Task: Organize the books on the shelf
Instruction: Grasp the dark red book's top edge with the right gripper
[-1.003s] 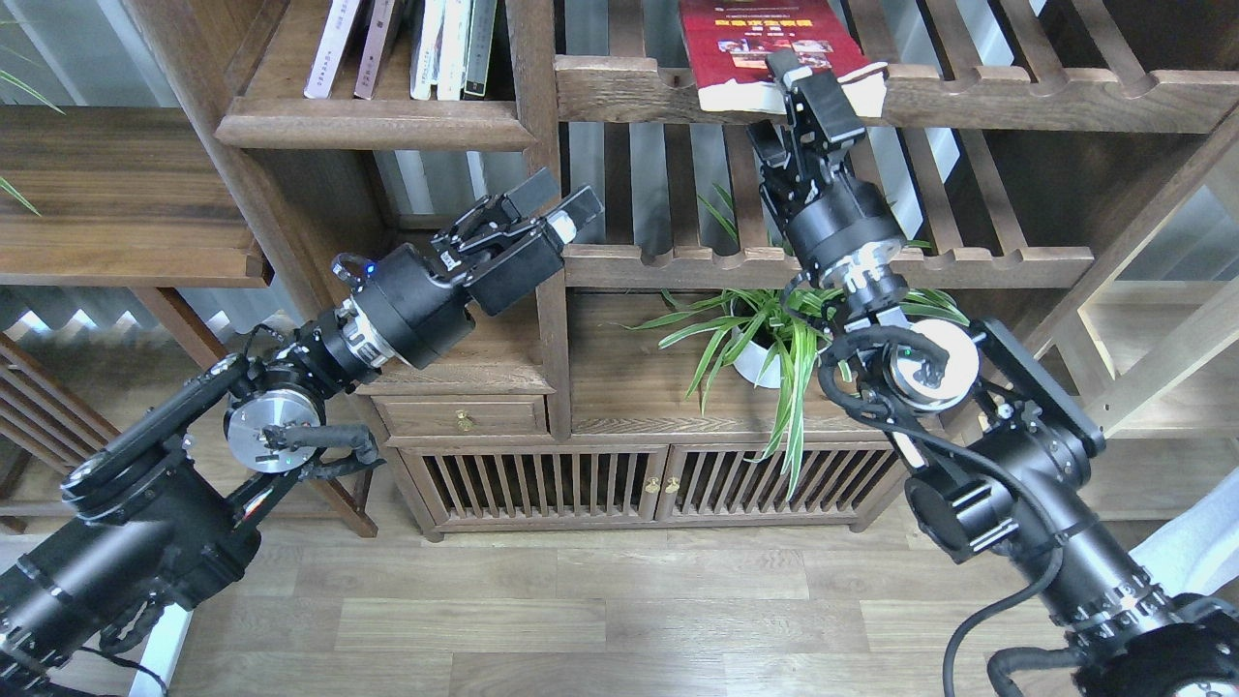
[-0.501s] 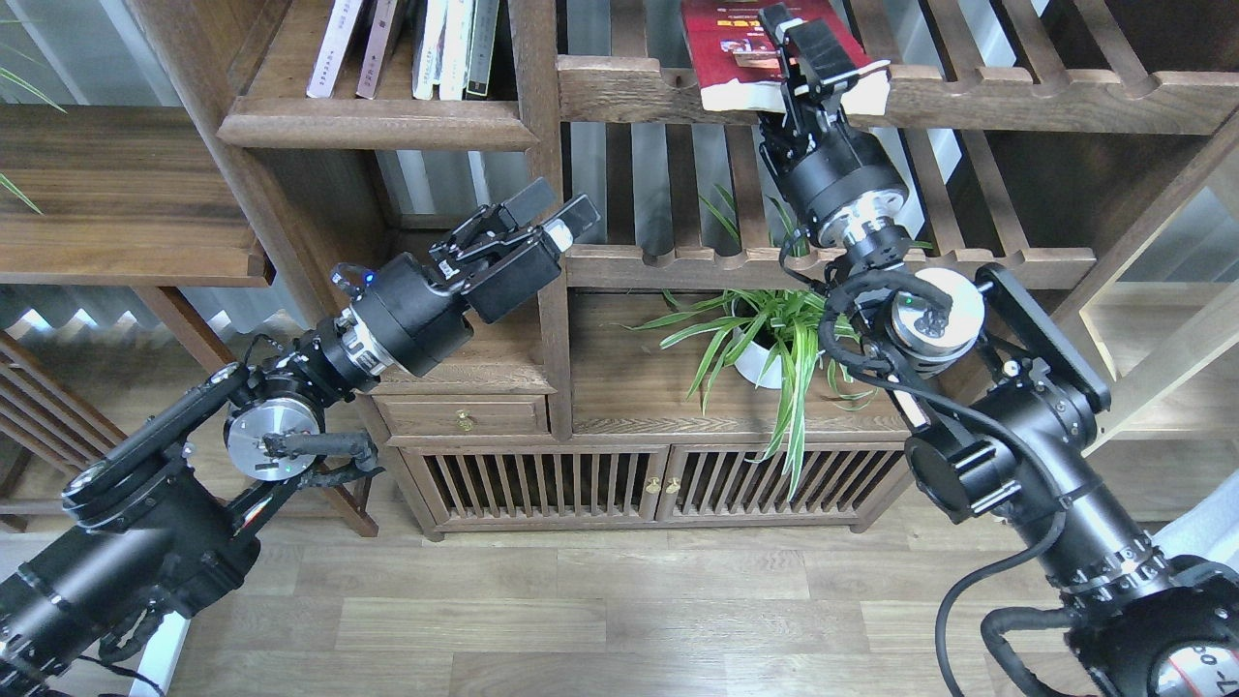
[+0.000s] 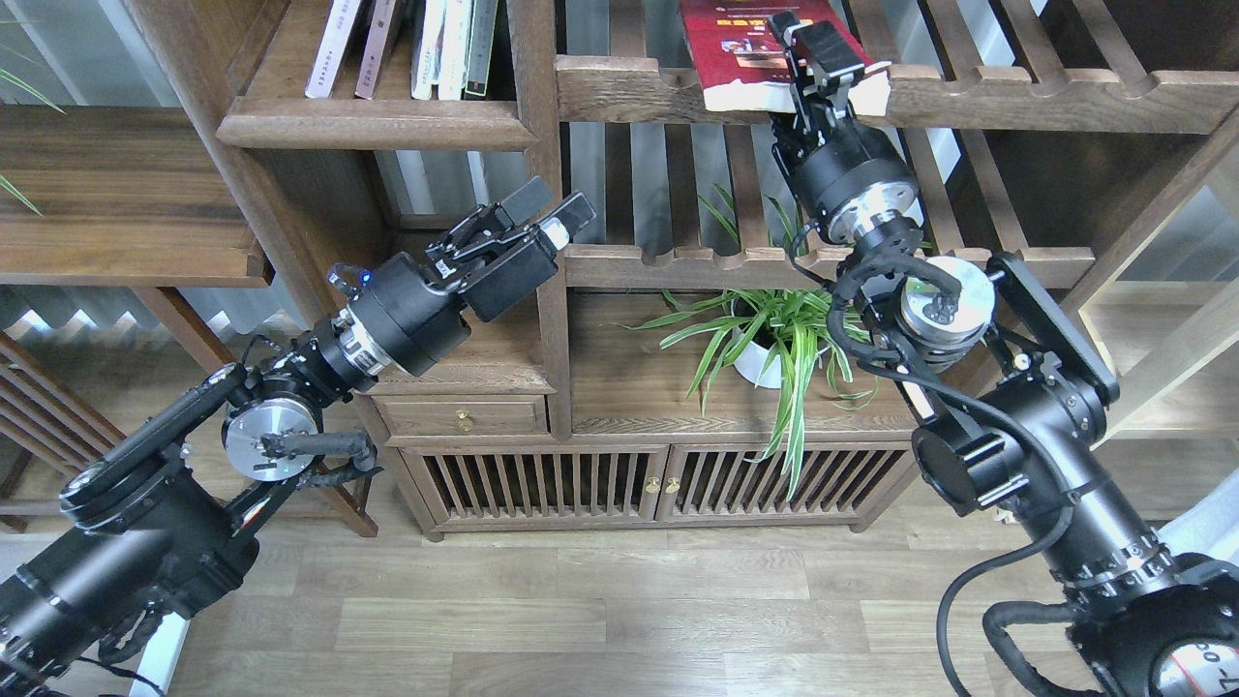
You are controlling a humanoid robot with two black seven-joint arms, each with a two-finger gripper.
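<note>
the right gripper (image 3: pixel 821 60) is farther, its jaws around the near edge of the red book (image 3: pixel 750 53), whose long axis runs far. the left gripper (image 3: pixel 547 208), jaws apart and empty, sits lower left, below the shelf (image 3: pixel 373 124).

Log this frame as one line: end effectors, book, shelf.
right end effector: at red book on slatted rack, grip unclear | left end effector: open, empty | shelf: books upright

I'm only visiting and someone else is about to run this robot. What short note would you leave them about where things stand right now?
Right gripper: raised to the slatted rack, fingers around the near edge of the red book lying there; grip not yet closed.
Left gripper: open, empty, hovering by the bookcase post.
Solid shelf, upper left: several books stand upright.
Done: red book reached, not yet grasped.
Left: lift it off the rack and stand it with the others.
</note>
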